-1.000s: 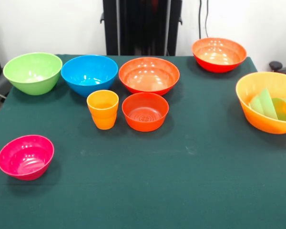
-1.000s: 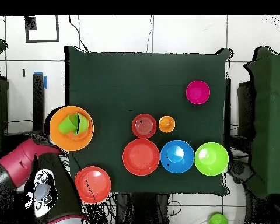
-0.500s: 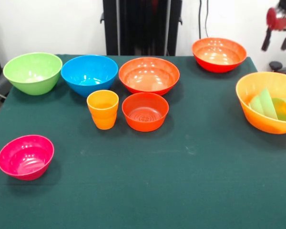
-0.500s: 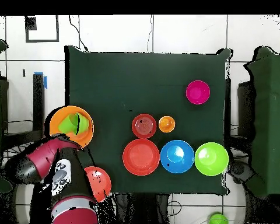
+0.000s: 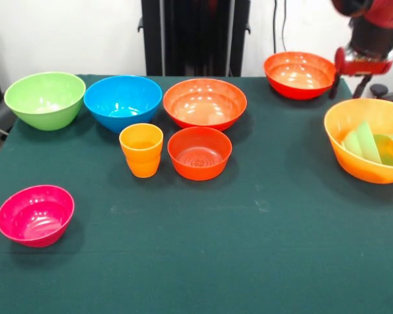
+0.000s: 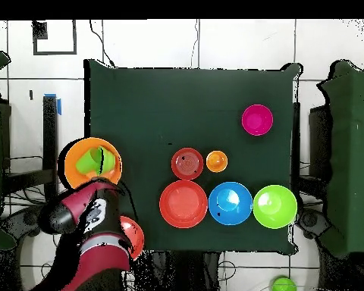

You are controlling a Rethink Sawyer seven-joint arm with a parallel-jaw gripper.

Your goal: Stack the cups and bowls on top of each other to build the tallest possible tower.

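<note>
Hovering with fingers spread apart, empty: red and black gripper [image 5: 348, 85], between far red-orange glossy plastic bowl [image 5: 300, 74] and largest orange glossy plastic bowl [image 5: 370, 139]. Lying tilted inside that largest bowl: translucent green tapered plastic cup [image 5: 373, 145]. Standing mid-table on dark green cloth [image 5: 249, 248], just beside small red-orange bowl [image 5: 199, 152]: orange tapered plastic cup [image 5: 141, 150].

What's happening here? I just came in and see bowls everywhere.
A red robot arm's claw hangs open and empty beside the largest orange bowl, which holds the green cup lying inside. Nothing else is stacked yet. The orange cup and the other bowls sit apart on the table.
</note>
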